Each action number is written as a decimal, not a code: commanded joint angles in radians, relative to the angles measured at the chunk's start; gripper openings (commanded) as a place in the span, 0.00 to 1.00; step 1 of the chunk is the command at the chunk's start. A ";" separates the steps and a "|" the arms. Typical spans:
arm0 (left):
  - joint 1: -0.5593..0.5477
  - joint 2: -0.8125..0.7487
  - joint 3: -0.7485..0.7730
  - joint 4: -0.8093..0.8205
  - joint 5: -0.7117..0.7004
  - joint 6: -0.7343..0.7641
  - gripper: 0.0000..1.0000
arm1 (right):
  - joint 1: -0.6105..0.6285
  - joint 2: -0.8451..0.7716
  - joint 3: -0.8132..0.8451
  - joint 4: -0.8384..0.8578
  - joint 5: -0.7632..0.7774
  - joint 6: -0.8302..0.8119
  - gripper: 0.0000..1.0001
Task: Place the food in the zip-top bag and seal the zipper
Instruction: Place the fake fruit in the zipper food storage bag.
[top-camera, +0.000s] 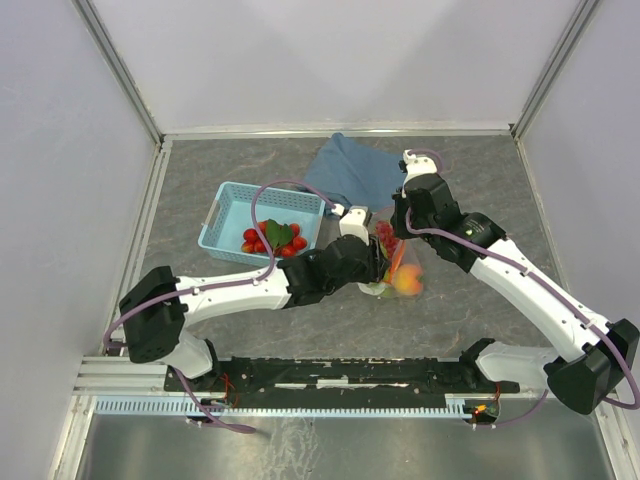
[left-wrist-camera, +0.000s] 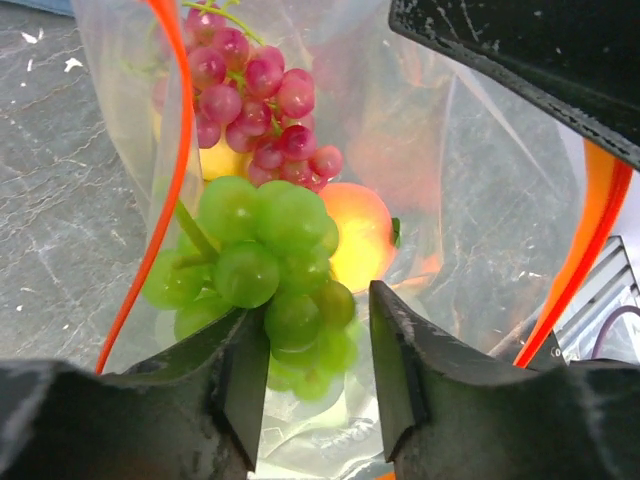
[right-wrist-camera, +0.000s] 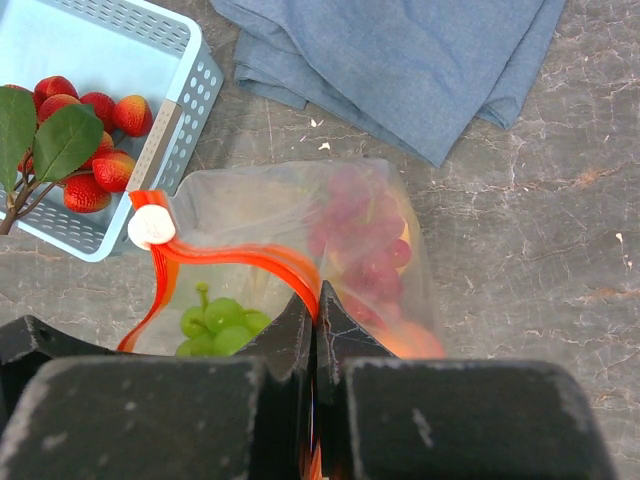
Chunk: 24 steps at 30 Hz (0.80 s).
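Observation:
The zip-top bag (top-camera: 397, 268) lies in the middle of the table with its mouth held open. My right gripper (right-wrist-camera: 316, 310) is shut on the red-orange zipper (right-wrist-camera: 230, 258) strip at the rim; the white slider (right-wrist-camera: 150, 227) sits at the strip's left end. My left gripper (left-wrist-camera: 318, 370) reaches into the mouth, jaws apart. A bunch of green grapes (left-wrist-camera: 265, 260) rests against its left finger, clear of the right one. Deeper in the bag lie dark red grapes (left-wrist-camera: 255, 95) and an orange-yellow peach (left-wrist-camera: 355, 235). Red strawberries (right-wrist-camera: 95, 150) with green leaves sit in the basket.
A light blue plastic basket (top-camera: 235, 205) stands left of the bag, close to my left arm. A folded blue cloth (top-camera: 355, 170) lies behind the bag near the back wall. White walls enclose the grey table on three sides.

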<state>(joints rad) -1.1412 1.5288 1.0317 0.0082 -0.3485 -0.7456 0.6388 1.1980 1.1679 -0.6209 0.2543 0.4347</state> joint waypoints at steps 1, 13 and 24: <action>-0.005 -0.021 0.072 -0.070 -0.057 -0.052 0.52 | -0.001 -0.027 0.005 0.052 0.007 0.007 0.02; -0.005 -0.211 0.065 -0.205 -0.089 -0.008 0.65 | -0.002 -0.033 0.009 0.047 0.020 0.000 0.02; 0.004 -0.199 0.066 -0.293 -0.143 0.023 0.68 | -0.001 -0.023 0.010 0.052 0.011 -0.002 0.02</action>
<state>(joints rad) -1.1408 1.2900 1.0576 -0.2619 -0.4515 -0.7567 0.6388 1.1927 1.1652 -0.6205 0.2550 0.4335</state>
